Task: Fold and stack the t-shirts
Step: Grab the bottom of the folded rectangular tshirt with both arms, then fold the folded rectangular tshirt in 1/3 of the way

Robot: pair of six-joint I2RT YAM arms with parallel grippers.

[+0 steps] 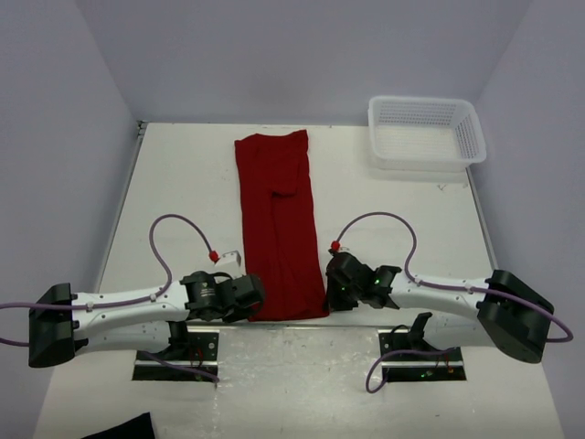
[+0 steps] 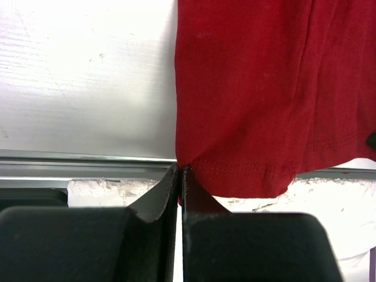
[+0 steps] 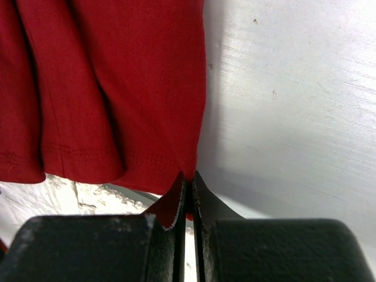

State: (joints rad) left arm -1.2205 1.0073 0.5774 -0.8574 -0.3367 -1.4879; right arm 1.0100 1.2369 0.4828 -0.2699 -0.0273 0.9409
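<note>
T-shirt (image 1: 279,219) lies folded lengthwise, a narrow strip down the middle of the table (image 1: 174,192). Left pincer (image 2: 180,171) and right pincer (image 3: 189,176) are each clamped shut on a near hem corner. Your next move, likely: lift both corners evenly and carry them partway up the strip, folding the near part over.

Low and angled inward, left tool (image 2: 180,171), right tool (image 3: 189,175), each clamped tight on a t-shirt (image 1: 279,219) corner
</note>
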